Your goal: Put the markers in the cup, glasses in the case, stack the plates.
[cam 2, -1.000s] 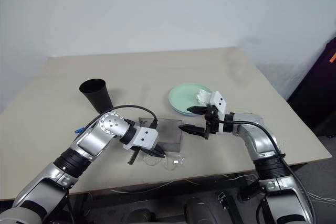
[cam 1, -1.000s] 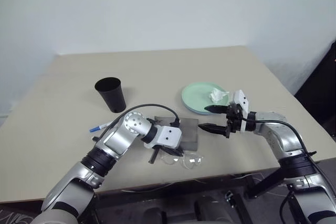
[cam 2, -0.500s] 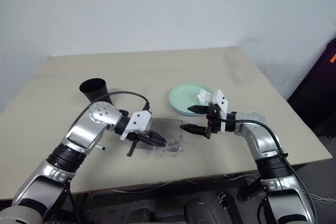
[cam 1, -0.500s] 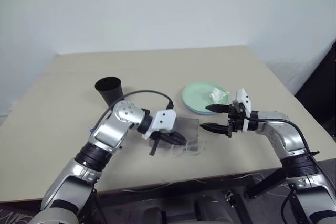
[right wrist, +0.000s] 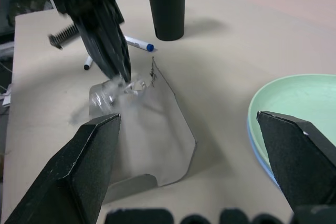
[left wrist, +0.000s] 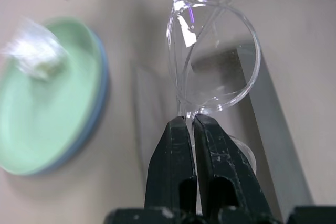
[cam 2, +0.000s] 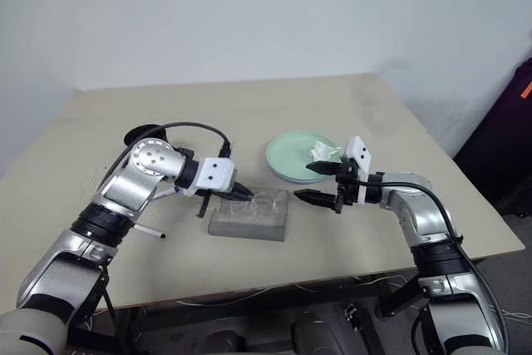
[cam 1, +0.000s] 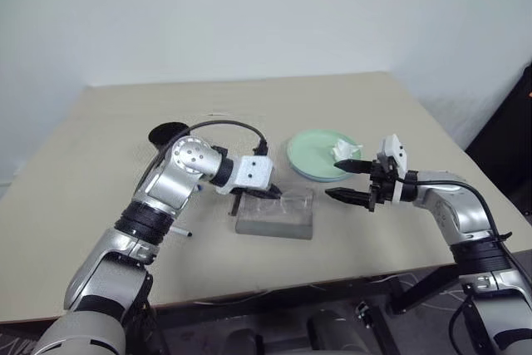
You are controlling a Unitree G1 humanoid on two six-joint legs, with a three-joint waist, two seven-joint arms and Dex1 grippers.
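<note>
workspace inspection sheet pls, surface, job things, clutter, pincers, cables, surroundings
surface: beige table, bare at the back.
job's things: clear glasses held above the grey case; black cup upright; blue-capped marker and dark marker lying near it; mint green plate stacked on the blue plate.
clutter: white paper wad on the green plate.
grippers: left pincer shut on the glasses; right pincer open, empty, beside the case.
cables: black cable looping over the left arm.
surroundings: pale wall.
</note>
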